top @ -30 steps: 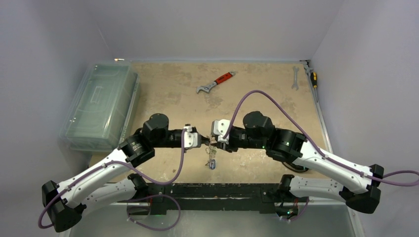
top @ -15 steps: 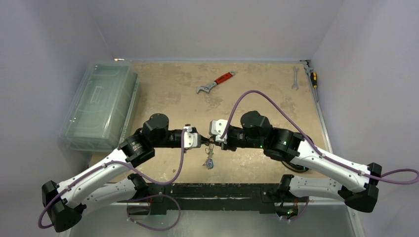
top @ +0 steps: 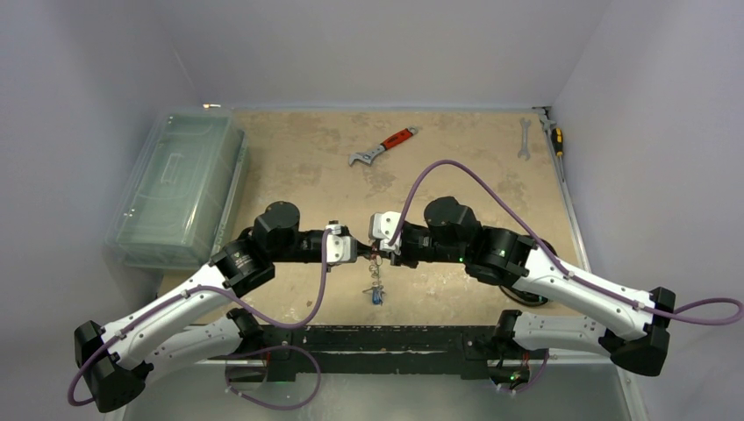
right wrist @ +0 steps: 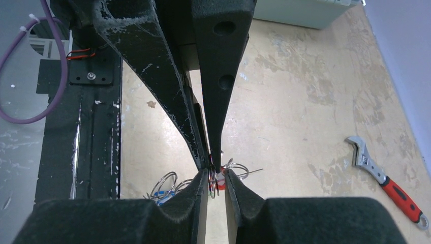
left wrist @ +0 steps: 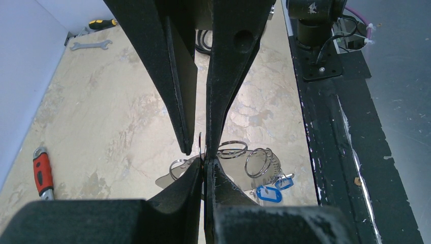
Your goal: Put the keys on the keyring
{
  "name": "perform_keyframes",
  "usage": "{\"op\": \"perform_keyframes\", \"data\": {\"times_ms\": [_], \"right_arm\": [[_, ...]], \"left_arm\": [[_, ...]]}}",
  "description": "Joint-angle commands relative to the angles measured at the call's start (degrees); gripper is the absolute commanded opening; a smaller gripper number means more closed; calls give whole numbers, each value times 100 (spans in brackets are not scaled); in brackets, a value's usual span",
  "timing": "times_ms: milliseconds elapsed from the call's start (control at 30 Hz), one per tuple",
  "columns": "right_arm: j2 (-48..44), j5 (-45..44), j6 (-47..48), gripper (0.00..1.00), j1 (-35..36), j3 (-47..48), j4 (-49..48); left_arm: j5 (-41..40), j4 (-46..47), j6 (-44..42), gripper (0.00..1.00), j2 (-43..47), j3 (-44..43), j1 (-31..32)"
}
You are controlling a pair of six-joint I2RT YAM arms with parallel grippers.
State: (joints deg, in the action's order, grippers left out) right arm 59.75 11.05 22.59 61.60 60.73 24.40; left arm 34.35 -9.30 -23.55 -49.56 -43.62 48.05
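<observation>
Both grippers meet tip to tip above the middle of the table. My left gripper (top: 361, 253) (left wrist: 205, 163) is shut on the thin silvery keyring (left wrist: 202, 146), seen edge-on. My right gripper (top: 378, 254) (right wrist: 217, 175) has its jaws narrow around small split rings (right wrist: 212, 183) and a red tag (right wrist: 221, 180) of the keys. More keys (top: 375, 286) dangle below the tips, with split rings (left wrist: 258, 162) and blue tags (left wrist: 269, 192). A flat silvery plate (left wrist: 173, 177) shows behind my left fingers; what it joins is hidden.
A red-handled wrench (top: 383, 146) lies at the back centre. A plain spanner (top: 524, 139) and a screwdriver (top: 556, 140) lie at the back right. A clear plastic box (top: 180, 186) stands along the left wall. The black base strip (top: 386, 338) runs along the near edge.
My right gripper has edged left toward the left one and its jaws have narrowed. The dangling keys have swung slightly. The left arm has held still.
</observation>
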Motion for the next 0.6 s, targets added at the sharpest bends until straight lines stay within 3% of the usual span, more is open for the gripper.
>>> {"op": "perform_keyframes", "data": {"times_ms": [0, 367, 567], "right_arm": [[35, -121, 24, 20, 27, 34, -167], [-32, -321, 35, 25, 27, -16, -98], [21, -253, 33, 12, 27, -26, -122]], "left_arm": [[162, 265, -18, 0, 76, -253, -20], [155, 262, -36, 0, 99, -239, -22], [160, 264, -36, 0, 93, -236, -23]]}}
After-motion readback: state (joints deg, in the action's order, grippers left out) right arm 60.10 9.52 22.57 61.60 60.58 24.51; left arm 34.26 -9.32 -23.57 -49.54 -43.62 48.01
